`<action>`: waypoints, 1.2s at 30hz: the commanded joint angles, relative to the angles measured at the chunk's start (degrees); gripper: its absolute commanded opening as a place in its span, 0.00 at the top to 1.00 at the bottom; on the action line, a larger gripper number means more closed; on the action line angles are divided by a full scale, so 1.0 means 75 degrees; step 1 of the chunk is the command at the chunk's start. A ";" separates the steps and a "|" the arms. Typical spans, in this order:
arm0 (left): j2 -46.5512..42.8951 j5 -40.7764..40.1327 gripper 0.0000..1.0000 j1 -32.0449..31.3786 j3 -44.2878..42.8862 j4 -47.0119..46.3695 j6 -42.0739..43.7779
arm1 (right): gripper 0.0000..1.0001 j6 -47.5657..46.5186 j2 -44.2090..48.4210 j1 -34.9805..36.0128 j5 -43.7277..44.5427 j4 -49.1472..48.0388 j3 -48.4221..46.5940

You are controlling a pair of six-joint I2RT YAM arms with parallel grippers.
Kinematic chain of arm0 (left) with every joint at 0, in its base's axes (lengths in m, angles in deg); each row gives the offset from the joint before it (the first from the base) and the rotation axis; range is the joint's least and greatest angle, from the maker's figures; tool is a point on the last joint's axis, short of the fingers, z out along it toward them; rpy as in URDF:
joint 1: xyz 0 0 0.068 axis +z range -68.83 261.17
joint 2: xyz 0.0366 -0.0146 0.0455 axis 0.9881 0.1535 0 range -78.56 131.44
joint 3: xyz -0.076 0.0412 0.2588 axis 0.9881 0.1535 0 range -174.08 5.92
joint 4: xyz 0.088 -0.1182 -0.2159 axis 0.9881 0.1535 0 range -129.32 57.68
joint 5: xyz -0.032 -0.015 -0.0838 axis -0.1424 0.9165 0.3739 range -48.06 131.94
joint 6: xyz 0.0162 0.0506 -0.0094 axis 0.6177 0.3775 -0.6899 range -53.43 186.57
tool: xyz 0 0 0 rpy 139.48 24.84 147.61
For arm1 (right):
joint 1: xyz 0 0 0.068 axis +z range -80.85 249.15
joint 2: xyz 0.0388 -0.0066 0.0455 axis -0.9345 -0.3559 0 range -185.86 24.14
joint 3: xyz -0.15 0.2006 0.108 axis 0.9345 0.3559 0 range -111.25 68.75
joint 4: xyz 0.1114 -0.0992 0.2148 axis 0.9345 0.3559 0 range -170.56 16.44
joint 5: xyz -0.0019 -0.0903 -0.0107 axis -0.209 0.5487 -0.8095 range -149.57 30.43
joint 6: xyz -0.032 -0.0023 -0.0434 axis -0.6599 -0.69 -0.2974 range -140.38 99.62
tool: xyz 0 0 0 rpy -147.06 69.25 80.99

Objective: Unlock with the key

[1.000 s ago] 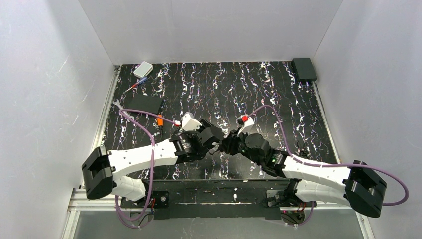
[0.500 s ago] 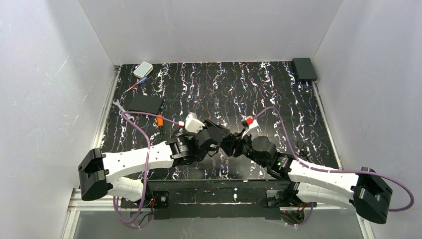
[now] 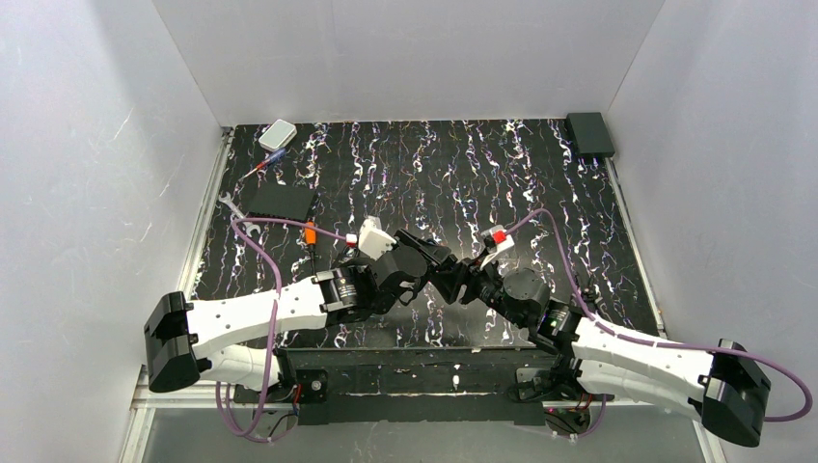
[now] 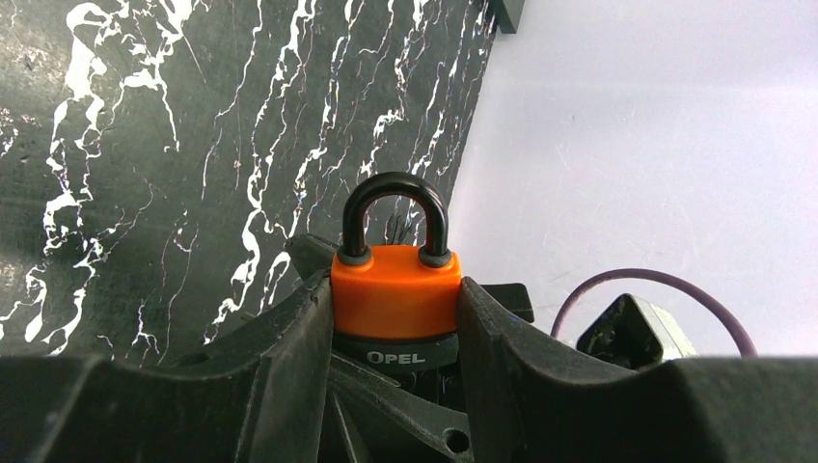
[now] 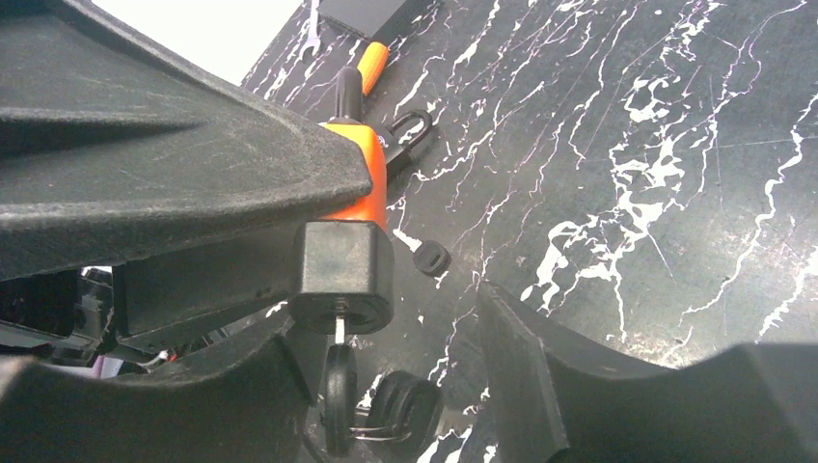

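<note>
Over the near middle of the black marbled tabletop with white veins (image 3: 502, 174), both arms meet tip to tip. Left gripper (image 4: 395, 307) clamped on an orange-capped padlock with a black steel shackle and dark lower body (image 4: 395, 287), one finger against each side of the cap. Both shackle legs sit down in the cap. White lettering on the dark band under the orange reads "OPEL". No other writing legible. Small key with a black plastic head and thin metal blade (image 5: 338, 391): blade pushed up into the underside of the padlock, head hanging below. Another black head on a thin wire ring (image 5: 400, 405) hangs just beside it. Right gripper (image 5: 386, 333) sits under the lock with jaws spread; the key hangs between the fingers, and the right finger is apart from it. Contact with the left finger cannot be judged. Small black round piece (image 5: 431, 258) lies on the tabletop beyond. White box (image 3: 278, 133) at back left, black box (image 3: 589, 133) at back right.
</note>
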 commanded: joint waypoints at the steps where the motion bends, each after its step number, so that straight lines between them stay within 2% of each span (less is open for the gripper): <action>1: -0.0273 0.0907 1.00 -0.0375 0.0148 0.0122 -0.0178 | 0.30 -0.0358 0.0430 -0.0134 0.0397 -0.0565 -0.0575; 4: -0.0362 0.0764 1.00 -0.0379 0.0139 0.0247 -0.0148 | 0.12 -0.0708 0.0704 -0.0141 -0.0039 -0.0053 -0.0670; 7: -0.0455 0.0618 1.00 -0.0363 0.0138 0.0349 -0.0131 | 0.02 -0.0995 0.1015 -0.0137 -0.0363 0.0380 -0.0725; 13: -0.0557 0.0505 1.00 -0.0346 0.0179 0.0389 -0.0119 | 0.02 -0.1246 0.1631 -0.0139 -0.0490 0.0768 -0.0739; 20: -0.0581 0.0481 1.00 -0.0223 0.0185 0.0472 -0.0104 | 0.02 -0.1336 0.1868 -0.0143 -0.1174 0.1021 -0.0830; 25: -0.0547 0.0531 1.00 -0.0190 0.0219 0.0309 -0.0048 | 0.03 -0.0865 0.2259 -0.0142 -0.0308 0.0849 -0.0602; 29: -0.0447 0.0609 1.00 -0.0183 0.0135 0.0220 0.0065 | 0.06 -0.0630 0.2041 -0.0134 0.0385 0.1202 -0.0763; 36: -0.0379 0.0651 1.00 -0.0181 0.0166 0.0097 0.0059 | 0.18 -0.0118 0.1542 -0.0137 0.0531 0.1240 -0.0846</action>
